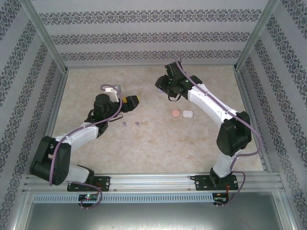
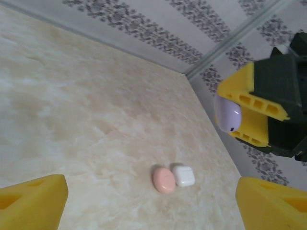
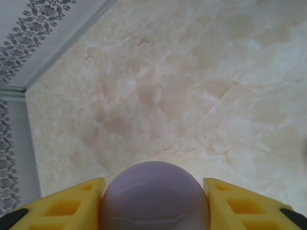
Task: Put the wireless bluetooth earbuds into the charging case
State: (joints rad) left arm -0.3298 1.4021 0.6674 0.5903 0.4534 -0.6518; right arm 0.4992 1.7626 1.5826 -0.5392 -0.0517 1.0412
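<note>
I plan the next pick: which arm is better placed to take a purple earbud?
Left. The left gripper is open, near the purple earbuds; the right gripper holds the purple case.

- Left arm (image 1: 79, 133), right arm (image 1: 207, 101): white link shells, black joint housings.
- Lilac cable (image 1: 55, 158) looped along each arm.
- Gripper fingers (image 2: 31, 205): yellow moulded blocks with rectangular cut-outs, black mounts behind.
- Black base brackets (image 1: 88, 184).

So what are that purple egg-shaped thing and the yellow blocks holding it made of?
The purple case looks like smooth, hard plastic: softly glossy, with a fine seam. The yellow fingers of the right end effector look like matte moulded or printed plastic with hollow cells; whether stiff or rubbery, I cannot tell.
</note>
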